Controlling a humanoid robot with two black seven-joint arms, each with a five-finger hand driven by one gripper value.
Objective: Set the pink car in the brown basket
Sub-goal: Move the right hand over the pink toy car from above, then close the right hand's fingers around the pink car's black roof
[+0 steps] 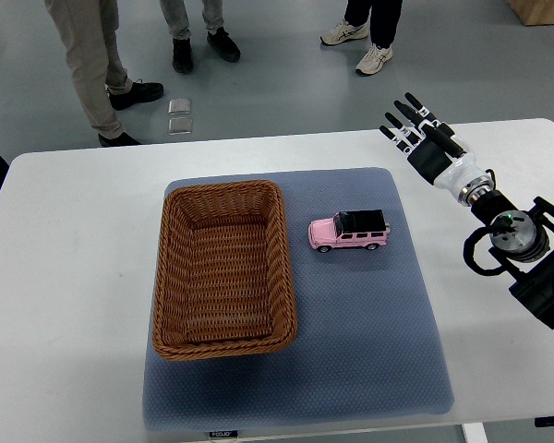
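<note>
Pink car: a small toy shaped like a boxy off-roader, with a pale pink body, a black roof, dark windows and dark wheels. It stands upright on its wheels, side-on to the camera, with its bonnet pointing left toward the basket. It sits on the mat, just right of the basket's right wall and apart from it, roughly level with the basket's far half.

Brown basket: a rectangular woven wicker basket with a thick braided rim, its long side running near to far. It rests on the left part of the mat, and its ribbed floor is bare.

Mat: a grey-blue textured pad with rounded corners, lying in the middle of the table under both car and basket. A small label shows at its near edge.

Table: a white top with rounded far corners.

Right hand: black and white, on an arm that enters from the right edge. It hovers over the far right of the table, beyond the mat's far right corner and well apart from the car. The fingers are straight and spread, pointing far-left, and hold nothing.

People: legs and shoes of several people stand on the grey floor beyond the table's far edge.
</note>
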